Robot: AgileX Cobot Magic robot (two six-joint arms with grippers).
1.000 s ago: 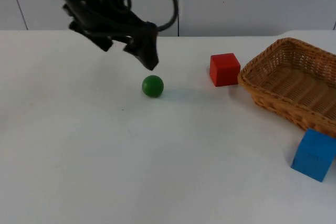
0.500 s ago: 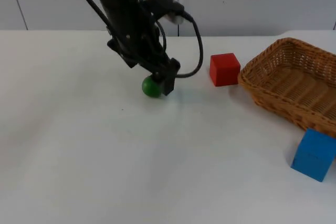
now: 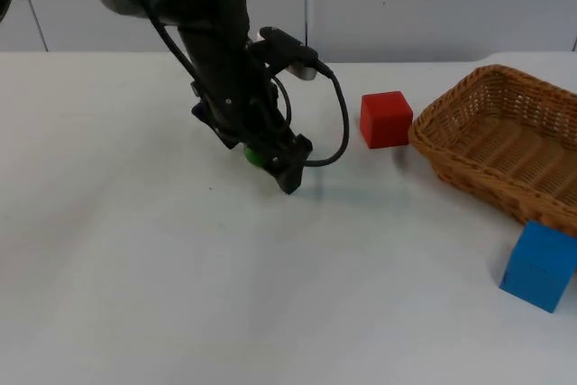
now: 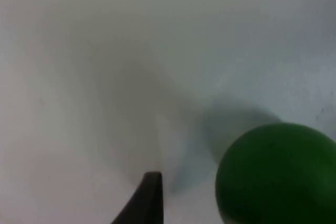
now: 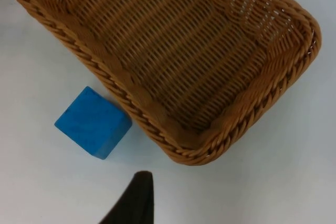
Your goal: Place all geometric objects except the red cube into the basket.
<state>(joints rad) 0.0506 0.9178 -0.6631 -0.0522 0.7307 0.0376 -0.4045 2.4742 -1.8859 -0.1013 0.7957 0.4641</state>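
Observation:
My left gripper (image 3: pixel 269 164) is down at the table, open, with its fingers on either side of the green ball (image 3: pixel 253 154), which the arm mostly hides in the top view. The left wrist view has the green ball (image 4: pixel 278 177) close up on the white table, a small gap away from one fingertip (image 4: pixel 149 198). The red cube (image 3: pixel 386 119) stands to the ball's right. A wicker basket (image 3: pixel 469 178) sits at the far right, with a blue cube (image 3: pixel 539 265) in front of it. My right gripper (image 5: pixel 137 203) waits above the basket (image 5: pixel 173 145) and the blue cube (image 5: pixel 93 123).
The grey partition wall (image 3: pixel 406 6) closes off the table's far edge. Open white table (image 3: pixel 225 295) spreads in front of the left arm, as far as the blue cube.
The left arm came down and to the right, from above and left of the green ball to right over it, and its fingers now straddle the ball. The cubes and basket stayed put.

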